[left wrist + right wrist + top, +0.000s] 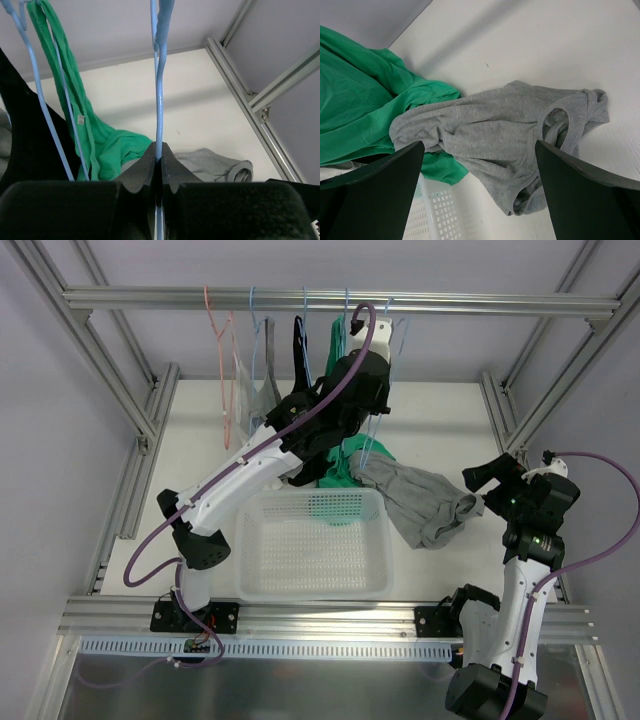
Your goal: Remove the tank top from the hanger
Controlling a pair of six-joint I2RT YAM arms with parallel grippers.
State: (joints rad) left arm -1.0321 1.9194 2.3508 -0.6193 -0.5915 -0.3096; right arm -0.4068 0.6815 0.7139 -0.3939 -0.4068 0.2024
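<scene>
your left gripper is clamped on the hanger. your right gripper is wide open, empty, over the tank top on the table.

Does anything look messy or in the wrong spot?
Yes. The soft grey tank top lies crumpled in a heap on the white table, beside the white plastic basket. The green top sags down onto the table too, bunched up next to it.

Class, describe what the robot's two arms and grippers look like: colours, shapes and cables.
The left arm and right arm have white links, black joints and a purple cable each. The left gripper has black notched fingers; the right gripper has broad, flat dark ones.
</scene>
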